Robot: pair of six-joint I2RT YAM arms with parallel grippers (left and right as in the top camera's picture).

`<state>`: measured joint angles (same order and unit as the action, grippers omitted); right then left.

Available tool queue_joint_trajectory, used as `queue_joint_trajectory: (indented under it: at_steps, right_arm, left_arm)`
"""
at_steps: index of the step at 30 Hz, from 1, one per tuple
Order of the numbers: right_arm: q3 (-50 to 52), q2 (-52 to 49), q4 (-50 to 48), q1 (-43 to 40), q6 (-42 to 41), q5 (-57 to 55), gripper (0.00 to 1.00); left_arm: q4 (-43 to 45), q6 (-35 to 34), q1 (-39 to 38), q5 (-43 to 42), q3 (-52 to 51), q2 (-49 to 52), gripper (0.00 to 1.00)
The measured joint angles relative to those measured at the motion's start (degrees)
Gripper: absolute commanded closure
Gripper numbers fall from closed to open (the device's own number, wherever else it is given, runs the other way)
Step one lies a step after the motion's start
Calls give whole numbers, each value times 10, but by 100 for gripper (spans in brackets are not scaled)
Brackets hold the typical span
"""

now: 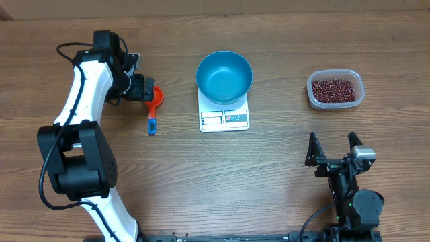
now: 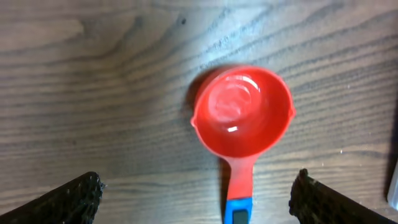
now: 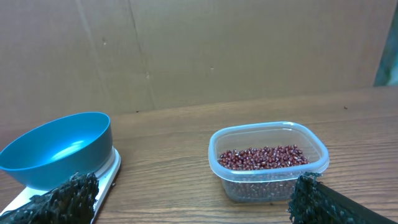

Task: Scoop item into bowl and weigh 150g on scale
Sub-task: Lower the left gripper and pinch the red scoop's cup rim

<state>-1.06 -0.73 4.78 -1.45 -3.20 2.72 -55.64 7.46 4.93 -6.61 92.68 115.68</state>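
Bowl (image 1: pixel 224 76) on the scale (image 1: pixel 224 119) at the middle of the table (image 1: pixel 269 175), scoop (image 1: pixel 154 107) lying just left of the scale, tub (image 1: pixel 335 89) holding beans (image 1: pixel 334 89) well apart to the right

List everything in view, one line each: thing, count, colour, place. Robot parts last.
bowl: one, bright blue, empty, on the scale
scale: one, white, mid-table
beans: many, dark red-brown, in the tub
tub: one, clear plastic, right of the scale
scoop: one, red with blue handle end, empty, left of the scale
table: one, brown wood, under everything
left gripper: one, black, open, above the scoop
right gripper: one, black, open, near edge, holding nothing
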Motion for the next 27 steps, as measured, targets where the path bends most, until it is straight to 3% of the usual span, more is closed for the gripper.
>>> queue_joint_trajectory:
  at_steps: [27]
  right_arm:
    - [0, 0, 0, 0, 0, 0, 0]
  left_arm:
    - [44, 1, 0, 37, 0, 18, 0]
